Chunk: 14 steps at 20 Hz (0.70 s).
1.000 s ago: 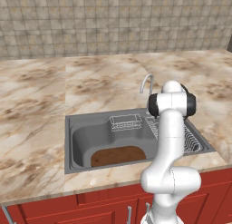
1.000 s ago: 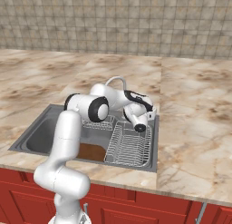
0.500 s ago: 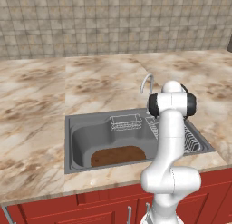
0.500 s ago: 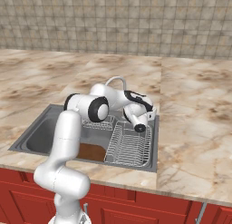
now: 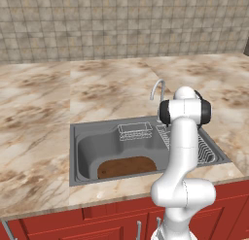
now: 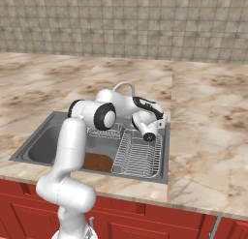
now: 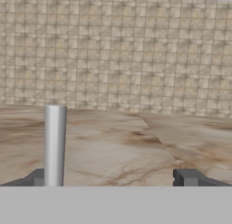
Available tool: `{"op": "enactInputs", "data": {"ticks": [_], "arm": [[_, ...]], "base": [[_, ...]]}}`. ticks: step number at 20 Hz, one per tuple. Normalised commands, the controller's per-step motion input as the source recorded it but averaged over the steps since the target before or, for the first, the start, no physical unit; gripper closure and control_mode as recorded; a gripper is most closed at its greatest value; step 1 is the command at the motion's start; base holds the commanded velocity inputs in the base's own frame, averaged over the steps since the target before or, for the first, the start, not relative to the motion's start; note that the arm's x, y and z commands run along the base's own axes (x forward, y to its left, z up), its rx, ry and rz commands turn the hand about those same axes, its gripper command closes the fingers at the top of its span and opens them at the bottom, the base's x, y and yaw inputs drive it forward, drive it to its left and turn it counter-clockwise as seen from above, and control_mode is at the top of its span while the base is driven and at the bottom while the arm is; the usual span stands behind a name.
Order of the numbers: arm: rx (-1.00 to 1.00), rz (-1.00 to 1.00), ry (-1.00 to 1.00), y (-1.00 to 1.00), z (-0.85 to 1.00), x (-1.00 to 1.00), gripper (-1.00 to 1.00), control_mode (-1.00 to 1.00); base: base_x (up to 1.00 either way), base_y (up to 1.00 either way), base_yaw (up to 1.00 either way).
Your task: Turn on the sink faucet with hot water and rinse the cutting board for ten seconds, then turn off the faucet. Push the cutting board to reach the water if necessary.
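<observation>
Nearby, wire basket [image 5: 134, 131] and dish rack [image 6: 139, 155] inside sink [image 5: 92, 145].

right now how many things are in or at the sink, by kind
faucet: 1
cutting board: 1
wire basket: 1
dish rack: 1
total: 4

The sink [image 5: 80, 151] is seen as a grey steel basin set into the marble counter. A dark-brown board [image 5: 127, 166] lies flat on its floor at the near wall, partly hidden by the rim. The silver gooseneck faucet [image 5: 156, 89] stands upright behind the basin's far rim, its spout arched toward the basin. No stream is seen beneath it.
</observation>
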Motion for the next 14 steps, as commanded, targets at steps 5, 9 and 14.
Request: {"op": "enactInputs", "data": {"ticks": [5,9,14], "arm": [[0.0,0.0,0.0,-0.12,0.0,-0.03,-1.0,-1.0],[0.0,0.0,0.0,-0.09,0.0,-0.02,-1.0,-1.0],[0.0,0.0,0.0,-0.17,0.0,-0.14,-1.0,-1.0]], "base": [[0.0,0.0,0.0],[0.0,0.0,0.0],[0.0,0.0,0.0]]}}
